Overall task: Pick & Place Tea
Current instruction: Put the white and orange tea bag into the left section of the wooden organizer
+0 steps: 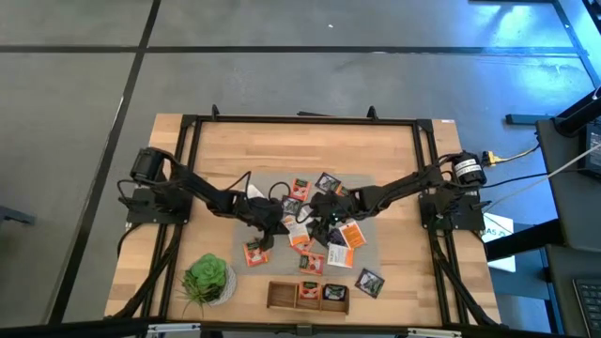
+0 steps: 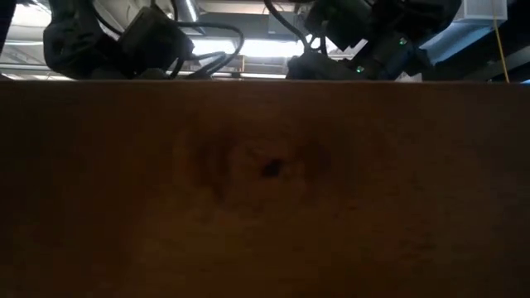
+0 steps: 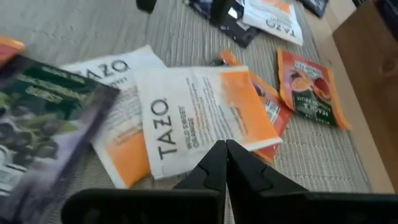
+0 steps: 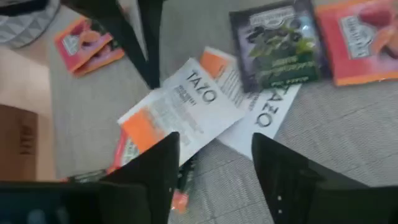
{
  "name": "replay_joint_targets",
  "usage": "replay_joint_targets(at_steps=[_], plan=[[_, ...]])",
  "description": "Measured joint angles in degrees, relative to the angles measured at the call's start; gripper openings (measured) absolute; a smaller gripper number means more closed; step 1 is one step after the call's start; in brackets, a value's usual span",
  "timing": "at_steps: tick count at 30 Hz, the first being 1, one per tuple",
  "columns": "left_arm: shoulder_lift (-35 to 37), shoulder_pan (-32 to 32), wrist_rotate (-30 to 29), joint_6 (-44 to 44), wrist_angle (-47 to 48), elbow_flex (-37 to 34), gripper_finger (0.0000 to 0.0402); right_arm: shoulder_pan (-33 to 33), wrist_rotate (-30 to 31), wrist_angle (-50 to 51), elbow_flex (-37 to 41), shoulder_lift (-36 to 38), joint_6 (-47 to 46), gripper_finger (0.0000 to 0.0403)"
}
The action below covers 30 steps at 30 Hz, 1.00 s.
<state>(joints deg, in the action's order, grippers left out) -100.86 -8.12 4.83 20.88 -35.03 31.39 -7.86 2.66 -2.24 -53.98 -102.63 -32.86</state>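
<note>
— How are the jaws seen?
— Left gripper clenched on nothing; right gripper spread wide over the mat.
— Any writing?
— "TAZO" is read on two white-and-orange tea sachets lying on that mat.

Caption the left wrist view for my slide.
Left hand, shut, poised over a white-and-orange Tazo sachet among other tea sachets on the grey mat.

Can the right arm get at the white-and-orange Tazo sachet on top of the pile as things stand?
Probably yes. The right gripper hangs open just over that white-and-orange sachet, which lies on top with nothing covering it. The left gripper, shut, crowds the same sachet.
</note>
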Motion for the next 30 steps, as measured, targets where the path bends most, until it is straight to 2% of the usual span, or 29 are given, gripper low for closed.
replay_joint_targets(at_steps=[8,13,18,25,30], plan=[[-5.3,-0.2,0.3,0.3,-2.6,1.9,0.0002,0.4,-0.4,0.2,0.0,0.0,-5.0,0.0217],[-5.4,-0.1,0.3,0.4,-2.3,1.9,0.0004,1.5,-0.5,0.2,0.0,0.0,-6.1,0.0218],[-5.5,-0.1,0.3,-0.5,-3.2,1.8,0.0002,3.4,-5.5,0.0,0.0,0.0,-6.1,0.0218],[-5.5,-0.1,0.3,-1.0,-3.4,1.8,0.0003,5.7,-7.1,-0.3,0.0,-0.1,-7.4,0.0218],[-5.5,-0.1,0.2,-2.1,-3.4,1.7,0.0004,5.8,-10.6,-5.3,-0.1,-3.1,-7.8,0.0218]])
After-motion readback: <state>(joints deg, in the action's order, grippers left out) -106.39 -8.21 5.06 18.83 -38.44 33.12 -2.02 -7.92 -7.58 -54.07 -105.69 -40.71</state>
